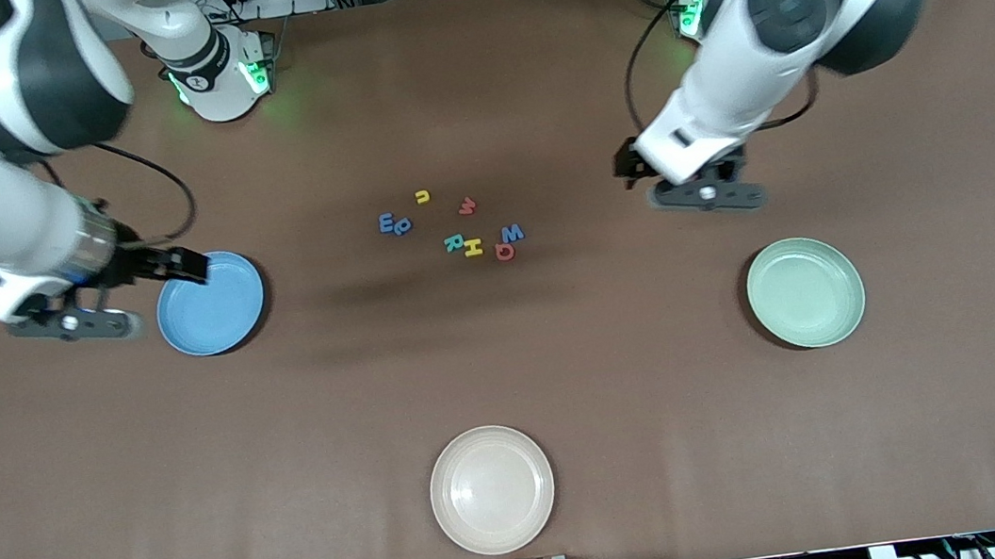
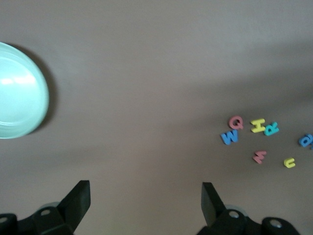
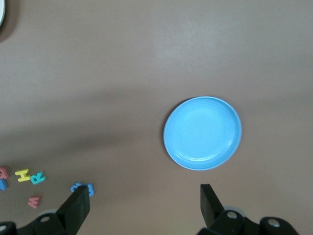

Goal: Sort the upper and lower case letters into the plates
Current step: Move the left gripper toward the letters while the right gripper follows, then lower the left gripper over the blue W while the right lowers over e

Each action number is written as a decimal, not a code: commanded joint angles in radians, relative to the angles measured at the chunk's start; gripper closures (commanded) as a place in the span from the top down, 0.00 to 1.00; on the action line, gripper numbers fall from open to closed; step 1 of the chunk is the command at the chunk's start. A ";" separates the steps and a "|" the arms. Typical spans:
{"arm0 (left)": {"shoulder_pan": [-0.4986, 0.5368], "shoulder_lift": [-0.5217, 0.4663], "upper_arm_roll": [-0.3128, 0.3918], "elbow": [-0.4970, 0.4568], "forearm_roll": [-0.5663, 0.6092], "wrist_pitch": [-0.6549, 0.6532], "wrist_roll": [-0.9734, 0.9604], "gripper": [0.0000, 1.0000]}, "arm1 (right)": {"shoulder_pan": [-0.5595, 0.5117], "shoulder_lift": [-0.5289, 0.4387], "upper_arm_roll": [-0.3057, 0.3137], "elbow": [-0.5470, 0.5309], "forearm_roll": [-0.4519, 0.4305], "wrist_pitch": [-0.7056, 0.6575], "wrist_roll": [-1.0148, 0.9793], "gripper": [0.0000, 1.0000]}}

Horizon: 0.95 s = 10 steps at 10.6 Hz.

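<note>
Several tiny toy letters (image 1: 463,231) lie in a loose cluster mid-table: a blue pair (image 1: 396,224), a yellow one (image 1: 422,197), a coral one (image 1: 468,205), a teal R (image 1: 452,243), a yellow H (image 1: 474,246), a blue W (image 1: 512,233) and a coral Q (image 1: 504,251). The blue plate (image 1: 211,303) is toward the right arm's end and the mint plate (image 1: 806,292) toward the left arm's end; both are empty. My right gripper (image 1: 71,324) hangs open and empty beside the blue plate (image 3: 202,133). My left gripper (image 1: 707,195) hangs open and empty over bare table between the letters (image 2: 257,125) and the mint plate (image 2: 19,98).
A cream-beige plate (image 1: 492,489) sits empty near the table's front edge, nearer to the front camera than the letters. Both arm bases stand along the table's back edge. The brown table surface (image 1: 507,354) lies bare between the plates.
</note>
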 commanded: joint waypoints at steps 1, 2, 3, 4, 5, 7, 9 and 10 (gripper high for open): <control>-0.121 0.114 0.008 0.012 0.012 0.095 -0.181 1.00 | 0.014 -0.004 -0.004 -0.095 0.068 0.034 0.026 1.00; -0.157 0.142 0.011 0.012 0.032 0.115 -0.240 1.00 | 0.031 -0.007 -0.004 -0.151 0.084 0.050 0.026 1.00; -0.177 0.171 0.012 0.011 0.037 0.128 -0.275 1.00 | 0.052 -0.007 -0.006 -0.206 0.091 0.088 0.026 1.00; -0.211 0.201 0.012 0.006 0.037 0.157 -0.321 1.00 | 0.062 -0.012 -0.006 -0.272 0.105 0.134 0.034 1.00; -0.246 0.237 0.015 0.006 0.052 0.181 -0.387 1.00 | 0.080 -0.024 -0.004 -0.339 0.128 0.218 0.046 1.00; -0.345 0.316 0.066 0.015 0.118 0.252 -0.522 1.00 | 0.144 -0.029 -0.006 -0.441 0.134 0.380 0.122 1.00; -0.440 0.376 0.125 0.020 0.118 0.342 -0.622 1.00 | 0.157 -0.032 -0.004 -0.495 0.144 0.461 0.146 1.00; -0.455 0.407 0.133 0.018 0.133 0.394 -0.673 1.00 | 0.175 -0.033 -0.003 -0.527 0.168 0.516 0.146 1.00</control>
